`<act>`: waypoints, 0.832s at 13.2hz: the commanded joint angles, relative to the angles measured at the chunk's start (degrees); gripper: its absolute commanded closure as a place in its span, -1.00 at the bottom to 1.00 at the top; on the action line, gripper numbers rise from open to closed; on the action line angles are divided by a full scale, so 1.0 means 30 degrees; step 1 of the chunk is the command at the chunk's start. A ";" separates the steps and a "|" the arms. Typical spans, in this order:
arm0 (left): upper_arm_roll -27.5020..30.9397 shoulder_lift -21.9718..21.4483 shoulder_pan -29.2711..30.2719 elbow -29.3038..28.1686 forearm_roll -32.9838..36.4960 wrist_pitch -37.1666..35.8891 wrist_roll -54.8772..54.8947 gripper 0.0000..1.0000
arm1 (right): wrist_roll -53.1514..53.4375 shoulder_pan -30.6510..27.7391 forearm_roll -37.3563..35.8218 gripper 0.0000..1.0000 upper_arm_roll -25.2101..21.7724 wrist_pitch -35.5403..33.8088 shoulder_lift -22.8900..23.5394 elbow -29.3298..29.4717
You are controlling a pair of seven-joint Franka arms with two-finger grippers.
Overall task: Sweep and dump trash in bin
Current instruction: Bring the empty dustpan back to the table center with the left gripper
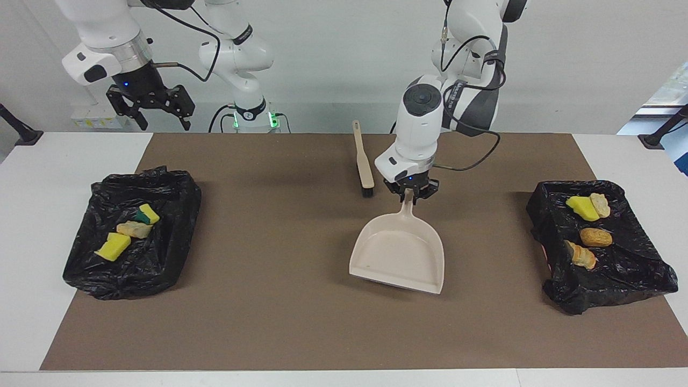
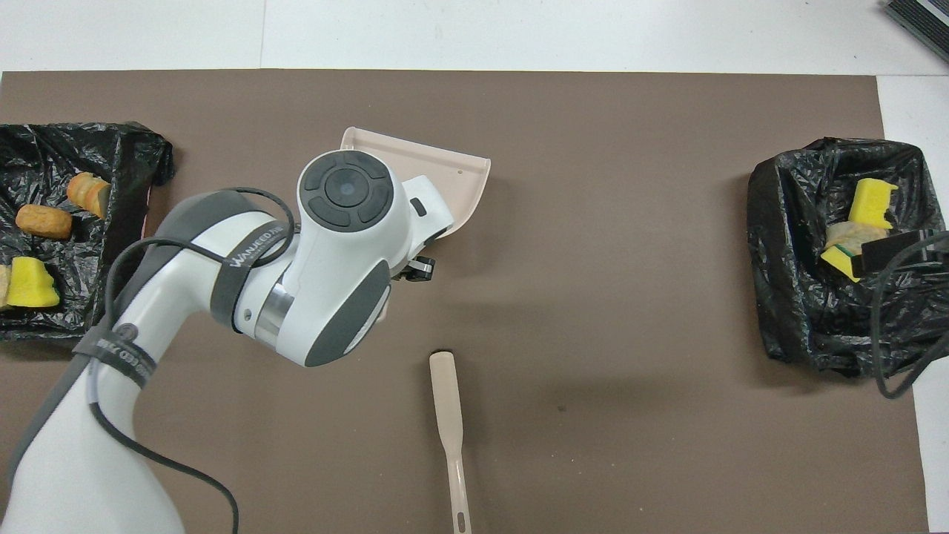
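The left gripper [image 1: 410,194] is pinching the empty dustpan [image 1: 400,252] by its stiff, light handle; the trash [image 1: 587,228] (soft, light bits) is lying binned toward its base end. The right gripper [image 1: 151,110] is waiting, spread.

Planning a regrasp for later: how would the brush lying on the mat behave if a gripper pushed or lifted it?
The brush looks like a slim, rigid plastic stick, so it would probably stay stiff and feel light. Lying flat on the mat, it seems unlikely to roll; a push near one end would likely make it pivot. Its thin handle sits low, leaving little to grip.
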 commanded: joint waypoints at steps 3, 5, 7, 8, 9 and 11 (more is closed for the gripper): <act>0.0425 0.0758 -0.1257 -0.0022 -0.1172 0.1929 -0.1936 1.00 | 0.1221 -0.0713 0.0562 -1.00 0.0611 0.0278 -0.0243 0.0066; 0.0425 0.0759 -0.1317 -0.0168 -0.1172 0.1901 -0.1936 1.00 | 0.2097 -0.0684 0.0825 -1.00 0.0640 0.0397 -0.0214 0.0066; 0.0425 0.0817 -0.1317 -0.0373 -0.1172 0.2017 -0.2837 1.00 | 0.2014 -0.0683 0.0855 -1.00 0.0727 0.0776 -0.0155 0.0037; 0.0396 0.1195 -0.1346 -0.0345 -0.1172 0.2192 -0.3888 1.00 | 0.1985 -0.0712 0.0798 -1.00 0.0815 0.1069 -0.0039 0.0037; 0.0424 0.1576 -0.1637 -0.0344 -0.1172 0.2541 -0.4885 1.00 | 0.1869 -0.0713 0.0594 -1.00 0.0816 0.1072 0.0136 0.0124; 0.0395 0.1638 -0.1669 -0.0315 -0.1201 0.2720 -0.5100 1.00 | 0.0616 -0.0538 0.0184 -1.00 0.0846 0.0809 0.0836 0.0707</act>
